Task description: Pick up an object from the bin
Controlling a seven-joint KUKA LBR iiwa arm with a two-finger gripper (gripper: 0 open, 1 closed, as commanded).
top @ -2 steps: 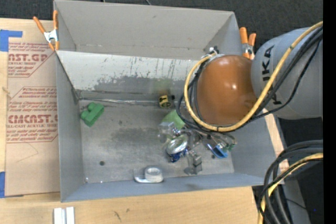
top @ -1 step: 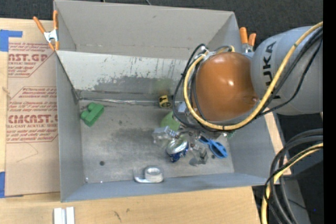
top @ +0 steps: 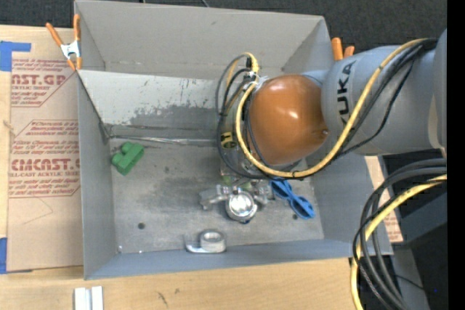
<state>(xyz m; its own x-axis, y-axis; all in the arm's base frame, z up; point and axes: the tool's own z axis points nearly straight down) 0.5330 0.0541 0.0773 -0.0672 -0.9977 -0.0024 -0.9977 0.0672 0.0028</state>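
While the orange cover (top: pixel 287 120) hides its tips, the gripper (top: pixel 236 192) hangs over a shiny round silver piece (top: pixel 241 207) near the middle of the bin (top: pixel 92 178). Whether it is clenched or released, I cannot tell. A blue plastic piece (top: pixel 295 200) lies at its 3 o'clock and a green block (top: pixel 127 157) at 9 o'clock.

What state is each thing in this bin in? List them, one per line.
Green block: lying alone at the left, untouched.
Blue object: lying at the right, partly under the arm.
Shiny metal cluster: lying in the middle, just below the arm's orange cover.
Grey metal piece: lying at the front, apart from the others.
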